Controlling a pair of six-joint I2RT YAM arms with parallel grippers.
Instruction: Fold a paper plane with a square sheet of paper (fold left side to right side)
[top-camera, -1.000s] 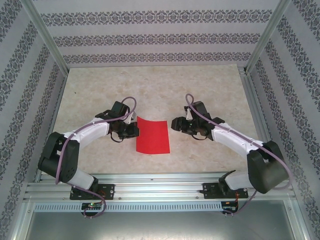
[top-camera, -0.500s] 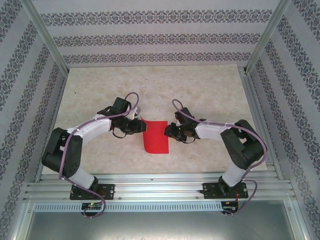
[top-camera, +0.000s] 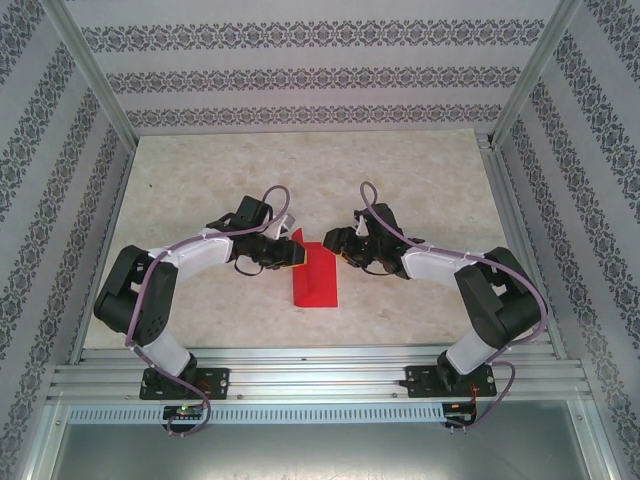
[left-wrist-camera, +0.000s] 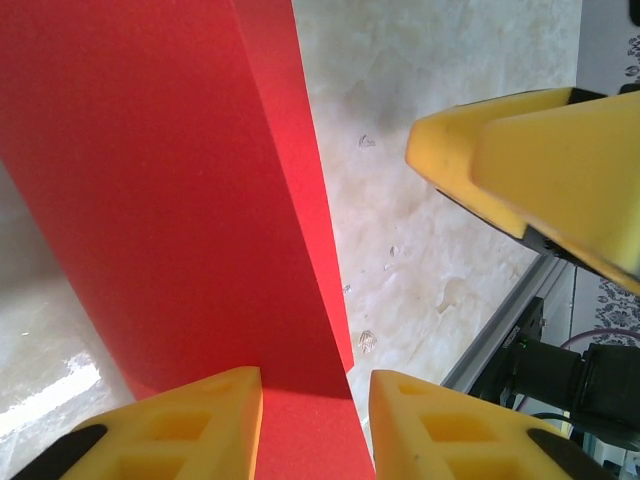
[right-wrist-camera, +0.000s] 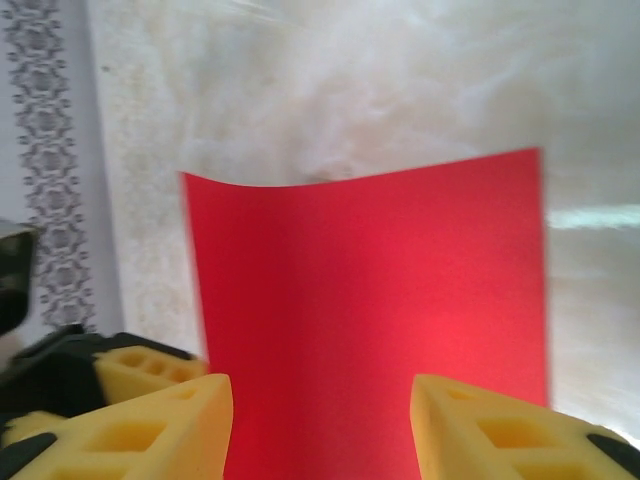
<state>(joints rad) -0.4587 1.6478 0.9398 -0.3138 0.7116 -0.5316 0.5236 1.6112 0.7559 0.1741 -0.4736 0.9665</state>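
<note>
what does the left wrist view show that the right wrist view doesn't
Left wrist view: a raised fold of the square sheet of paper running down to the left tool, another arm's yellow fingertip at upper right, and a metal rail.
Right wrist view: the sheet's bowed far edge with both far corners, and patterned wall on the left, above the right tool.
Both: the red sheet on the pale table, passing between that tool's own open yellow fingers.

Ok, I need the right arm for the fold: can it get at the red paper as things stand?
Probably yes: the right gripper is at the red paper's right edge, jaws open toward it, nothing in the way; the left gripper is at the opposite edge.
</note>
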